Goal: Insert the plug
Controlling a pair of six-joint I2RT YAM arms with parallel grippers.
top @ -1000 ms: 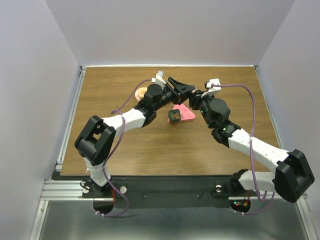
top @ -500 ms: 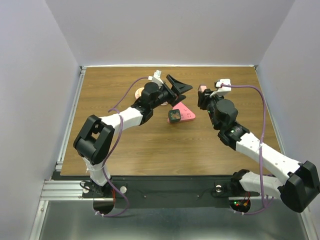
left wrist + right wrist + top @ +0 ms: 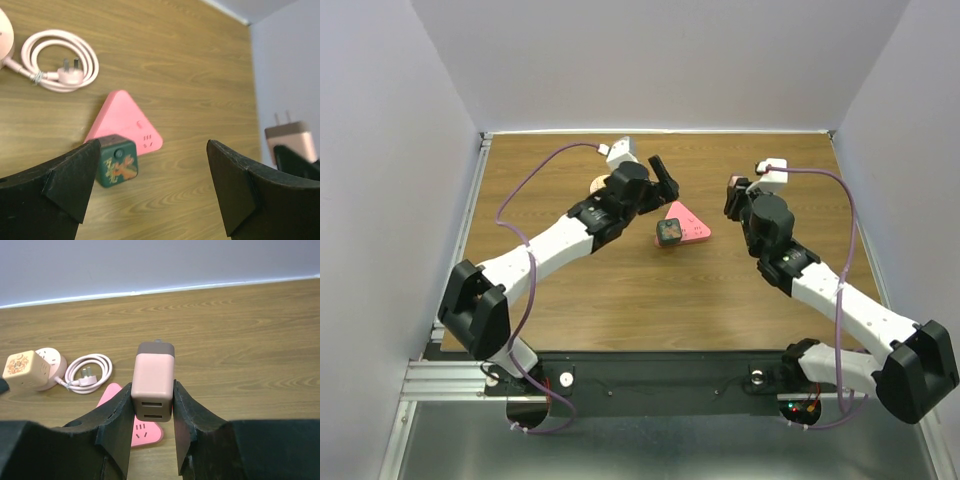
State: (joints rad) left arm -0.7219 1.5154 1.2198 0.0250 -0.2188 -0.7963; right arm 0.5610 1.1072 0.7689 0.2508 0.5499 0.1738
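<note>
Right tool [image 3: 152, 410] clamps the pink plug [image 3: 153, 371] clear of the triangular socket [image 3: 121, 121], left tool [image 3: 152, 165] stands wide and empty; insertion is not yet done.

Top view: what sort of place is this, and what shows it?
Probably a robotics lab test bench: white walls box in a wooden table, and two robot arms are bolted at its near edge.

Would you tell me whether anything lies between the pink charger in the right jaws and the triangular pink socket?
Nothing visible blocks the way: open air separates the charger from the triangular socket. A green cube sits at the socket's near-left corner, and the open left gripper hovers to that side.
</note>
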